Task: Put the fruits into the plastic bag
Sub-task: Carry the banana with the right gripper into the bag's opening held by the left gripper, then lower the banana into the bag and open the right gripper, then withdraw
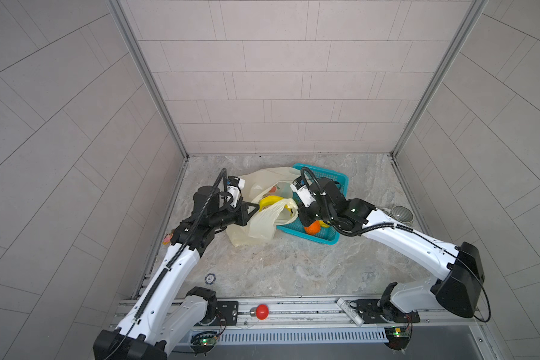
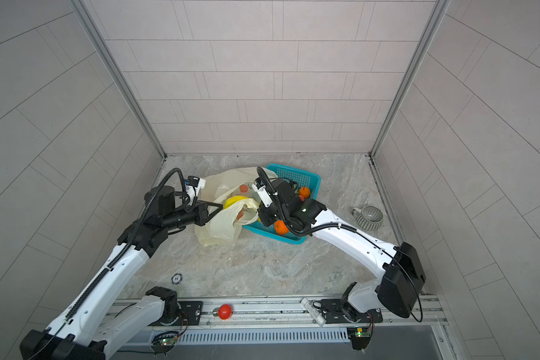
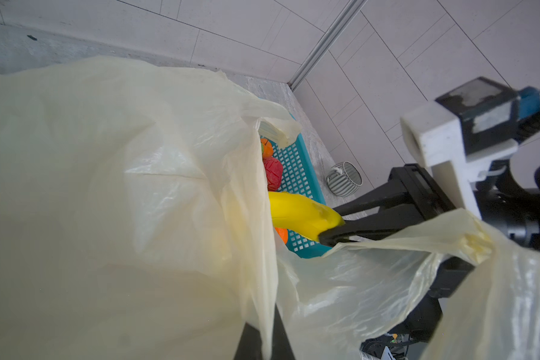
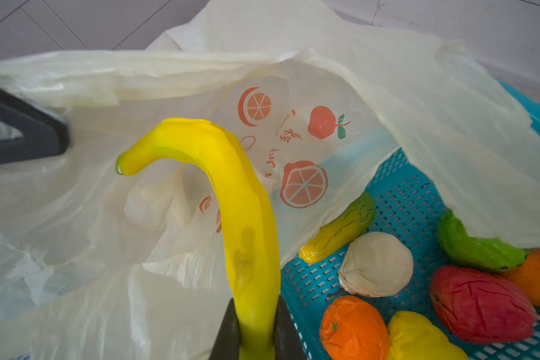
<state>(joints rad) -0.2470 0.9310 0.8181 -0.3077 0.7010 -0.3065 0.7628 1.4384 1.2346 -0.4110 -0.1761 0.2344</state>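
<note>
A teal mesh basket (image 1: 309, 237) sits on the marble tabletop (image 1: 293, 268), right under the right gripper (image 4: 256, 339) and running on past it toward the back wall. Off to that gripper's outer side, near the side wall, there's a striped grey mug (image 2: 368, 218). Well behind the left gripper (image 2: 221, 205), tucked by the arm, a small pink toy (image 1: 168, 238) peeks out. Far back from both, along the front rail, are a blue numbered disc (image 1: 210, 278), a red dome button (image 1: 261, 311) and a white cylinder (image 1: 349, 311).

my left gripper (image 1: 253, 208) pinches the bag (image 1: 259, 230) at its rim | my right gripper (image 1: 293, 212) holds the banana (image 1: 270, 201) at the bag mouth | an orange (image 1: 312, 229) lies in the basket (image 1: 303, 237)
</note>
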